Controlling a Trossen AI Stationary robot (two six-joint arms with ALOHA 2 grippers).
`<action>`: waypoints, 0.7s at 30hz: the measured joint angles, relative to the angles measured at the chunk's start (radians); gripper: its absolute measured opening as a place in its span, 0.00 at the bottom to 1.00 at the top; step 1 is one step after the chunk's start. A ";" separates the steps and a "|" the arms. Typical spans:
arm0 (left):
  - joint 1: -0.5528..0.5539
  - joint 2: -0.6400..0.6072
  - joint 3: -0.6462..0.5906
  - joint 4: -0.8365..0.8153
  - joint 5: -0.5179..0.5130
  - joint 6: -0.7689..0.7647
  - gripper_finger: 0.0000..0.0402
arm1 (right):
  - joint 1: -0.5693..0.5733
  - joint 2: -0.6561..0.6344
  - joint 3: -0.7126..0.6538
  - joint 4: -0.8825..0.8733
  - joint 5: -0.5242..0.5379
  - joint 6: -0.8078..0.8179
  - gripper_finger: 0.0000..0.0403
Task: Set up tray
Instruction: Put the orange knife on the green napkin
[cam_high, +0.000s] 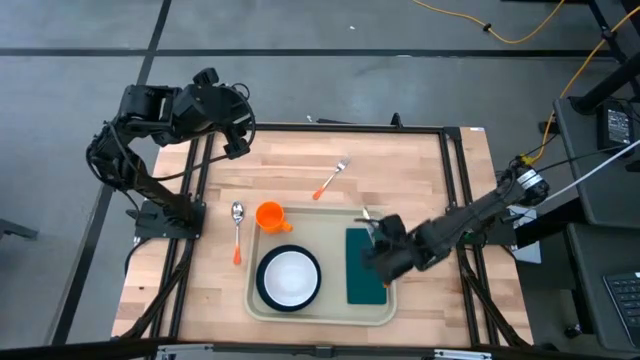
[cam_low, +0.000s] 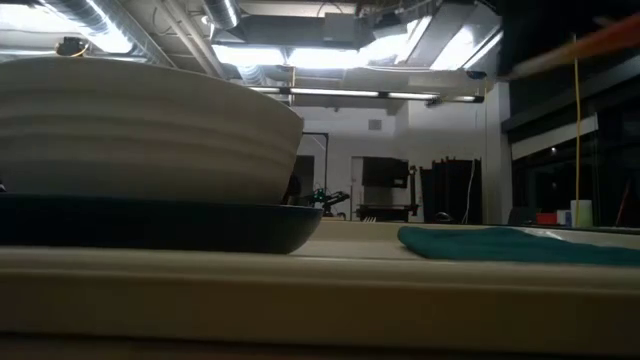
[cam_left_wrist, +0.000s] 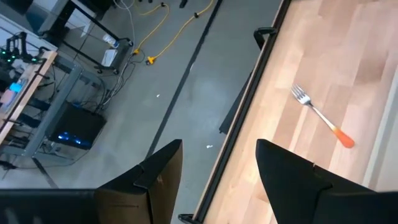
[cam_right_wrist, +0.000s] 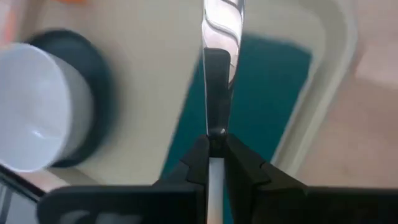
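I have the right tool (cam_right_wrist: 214, 149) pinched tight on a knife (cam_right_wrist: 219, 43): its two dark fingers (cam_right_wrist: 244, 163) meet on the thin handle with no gap, and the shiny blade sticks out ahead of them. From above, the right tool (cam_high: 378, 248) sits over the dark green napkin (cam_high: 365, 268), which lies flat in the right half of the tray (cam_high: 322, 318). I cannot tell whether the knife touches the napkin.

The tray rests on the counter (cam_high: 290, 170), near its front edge. In its left half stands a white bowl (cam_high: 290, 276) on a dark plate (cam_high: 266, 293).

An orange cup (cam_high: 270, 216) sits in the tray's far left corner, a spoon (cam_high: 237, 230) lies left of it, and a fork (cam_high: 331, 179) lies farther back.

My left tool (cam_left_wrist: 217, 180) hangs half open and holding nothing, above the counter's far left edge.
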 joint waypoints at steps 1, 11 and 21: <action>0.000 0.000 0.000 0.000 0.000 -0.005 0.50 | 0.010 0.013 -0.003 0.000 -0.007 0.031 0.08; -0.005 0.000 0.000 0.002 0.024 -0.044 0.50 | 0.037 0.151 -0.006 0.059 -0.046 0.137 0.08; -0.005 0.000 0.000 -0.002 0.028 0.018 0.50 | 0.037 0.247 -0.006 0.069 -0.081 0.286 0.07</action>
